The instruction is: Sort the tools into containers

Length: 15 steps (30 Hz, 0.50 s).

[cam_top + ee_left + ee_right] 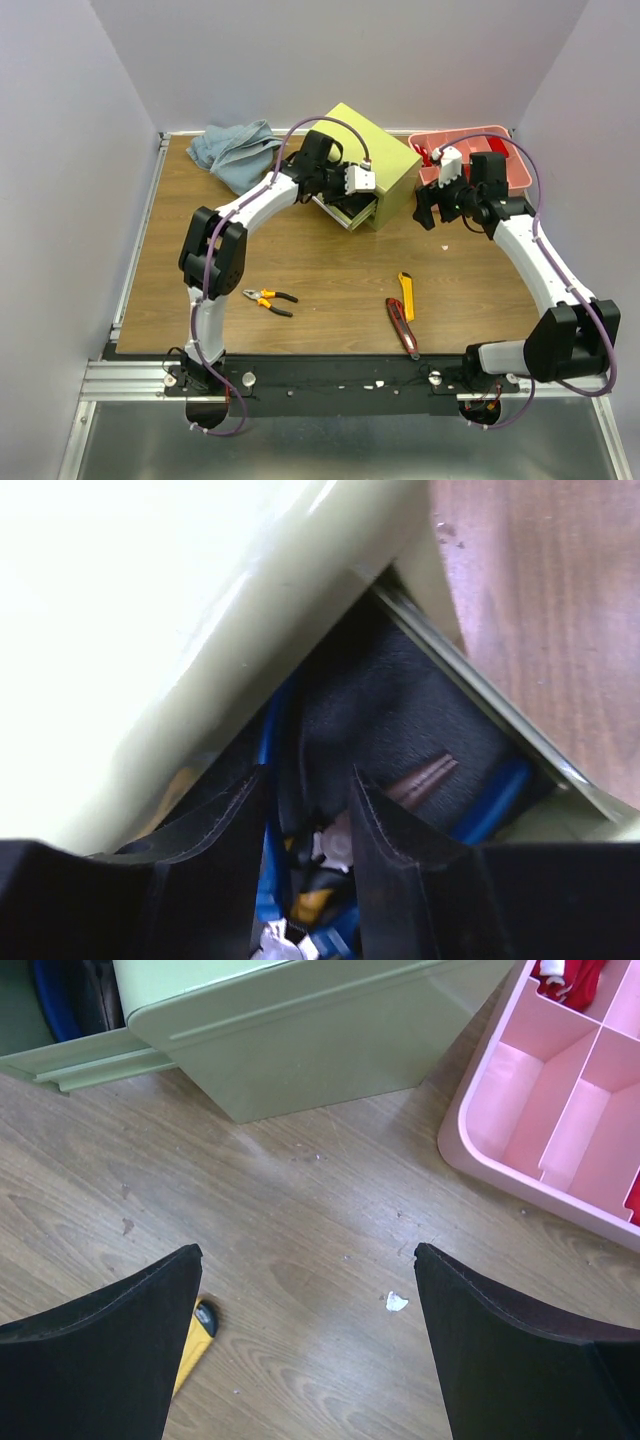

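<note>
The yellow-green chest (385,150) stands at the back, its lowest drawer (345,212) pulled open. My left gripper (357,183) reaches into that drawer. In the left wrist view its jaws (307,780) are narrowly apart and hold nothing; a yellow-black tool (312,905) lies under them in the drawer. My right gripper (430,210) hangs open and empty over the table (308,1260) beside the chest (300,1040). The orange-black pliers (268,300), yellow knife (405,295) and red-black knife (402,328) lie on the table at the front. The yellow knife's tip shows in the right wrist view (195,1345).
A pink divided tray (480,150) with red items stands right of the chest, close to my right gripper; it also shows in the right wrist view (560,1130). A blue-grey cloth (235,150) lies at the back left. A small white scrap (397,1301) lies on the wood.
</note>
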Motion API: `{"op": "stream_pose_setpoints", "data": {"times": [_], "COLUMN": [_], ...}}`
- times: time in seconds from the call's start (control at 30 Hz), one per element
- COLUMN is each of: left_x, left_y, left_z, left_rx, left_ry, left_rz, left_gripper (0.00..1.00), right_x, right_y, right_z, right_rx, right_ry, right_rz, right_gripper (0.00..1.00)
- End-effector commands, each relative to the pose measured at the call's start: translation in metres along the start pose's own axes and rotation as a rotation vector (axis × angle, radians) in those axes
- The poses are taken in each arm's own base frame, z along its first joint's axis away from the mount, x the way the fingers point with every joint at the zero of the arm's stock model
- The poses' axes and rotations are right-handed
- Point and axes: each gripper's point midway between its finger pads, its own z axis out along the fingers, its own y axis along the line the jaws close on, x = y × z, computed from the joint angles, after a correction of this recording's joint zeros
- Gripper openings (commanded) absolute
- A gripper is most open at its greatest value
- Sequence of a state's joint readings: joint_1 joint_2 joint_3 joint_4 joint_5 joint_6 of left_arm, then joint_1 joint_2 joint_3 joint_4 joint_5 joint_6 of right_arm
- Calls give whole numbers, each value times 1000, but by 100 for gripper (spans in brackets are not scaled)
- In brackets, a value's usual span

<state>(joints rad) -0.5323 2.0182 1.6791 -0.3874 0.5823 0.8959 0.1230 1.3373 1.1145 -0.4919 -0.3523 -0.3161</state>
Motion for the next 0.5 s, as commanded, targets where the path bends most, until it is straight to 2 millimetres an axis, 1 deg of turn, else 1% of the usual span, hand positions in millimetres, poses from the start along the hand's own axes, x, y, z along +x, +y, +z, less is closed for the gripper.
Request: {"op": "stream_pose_setpoints", "data": {"times": [0.0,0.07,0.1,0.13,0.17,0.2,0.23,0.27,0.3,0.33,0.37,0.4,0.43,0.47], "left_x": [7,4,2,-4,-6,-22,-30,-32,-50,-56,-51,-64,-64,-51], "left_y": [15,23,20,20,15,14,13,3,3,0,-14,-15,-21,-39], "left_z": [13,13,15,12,8,-3,-11,-18,-38,-48,-57,-78,-87,-91], "left_rx": [-42,-54,-28,-18,5,16,19,45,35,39,72,50,53,87], "left_ry": [5,0,-13,-29,-36,-77,-88,-90,-108,-109,-81,-89,-82,-54], "left_rz": [-37,-49,-50,-49,-54,-26,-14,-22,13,47,31,49,35,-8], "left_gripper": [47,47,45,45,45,46,46,47,49,50,50,52,52,52], "right_x": [-10,-8,-7,-6,-7,-7,-6,-6,-6,-6,-6,-3,-3,-2], "right_y": [-7,-7,-7,-7,-7,-7,-8,-7,-7,-7,-8,-6,-6,-6], "right_z": [-1,0,0,1,0,1,1,0,0,0,-1,0,1,0], "right_rx": [19,19,16,15,15,18,21,19,21,21,23,18,17,16], "right_ry": [-19,-13,-11,-7,-8,-11,-10,-8,-9,-9,-10,-6,-6,-7], "right_rz": [-12,-11,-13,-13,-14,-15,-16,-17,-17,-20,-20,-19,-18,-16], "right_gripper": [95,95,95,95,95,95,95,95,95,95,95,95,95,95]}}
